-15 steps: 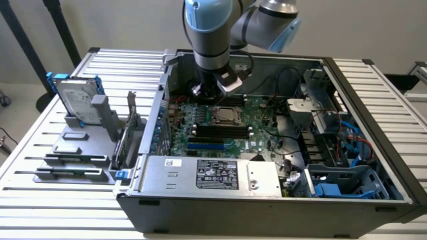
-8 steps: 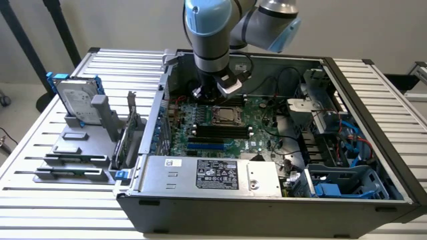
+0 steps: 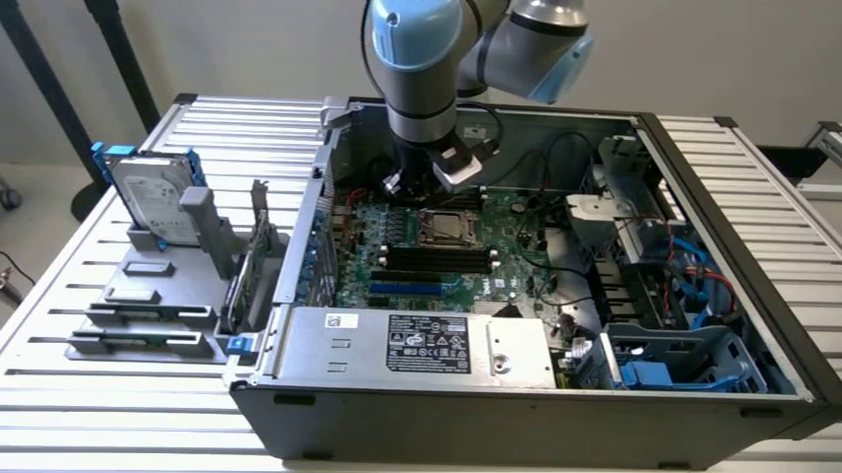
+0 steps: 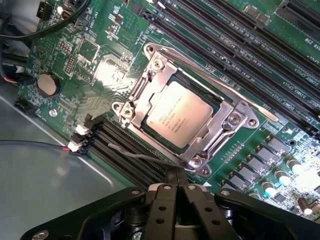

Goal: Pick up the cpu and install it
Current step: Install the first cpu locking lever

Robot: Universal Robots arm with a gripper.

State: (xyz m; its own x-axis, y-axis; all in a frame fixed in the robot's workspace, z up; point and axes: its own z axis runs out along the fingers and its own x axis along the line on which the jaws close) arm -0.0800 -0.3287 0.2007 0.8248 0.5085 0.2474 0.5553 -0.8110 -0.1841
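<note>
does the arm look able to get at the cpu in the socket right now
Probably yes. The cpu sits in the socket with its metal top bare, nothing lying over it. The shut pincer hovers close by, holding nothing, inside the open case.

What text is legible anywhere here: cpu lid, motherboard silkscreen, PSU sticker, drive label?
None can be quoted for certain.
cpu: several lines of print on the metal lid, too small to read.
Motherboard: white silkscreen beside the memory slots, blurred.
Power supply label: dark sticker with white print and marks, unreadable; a small white sticker beside it, also unreadable.
Hard drive: label print too small.
</note>
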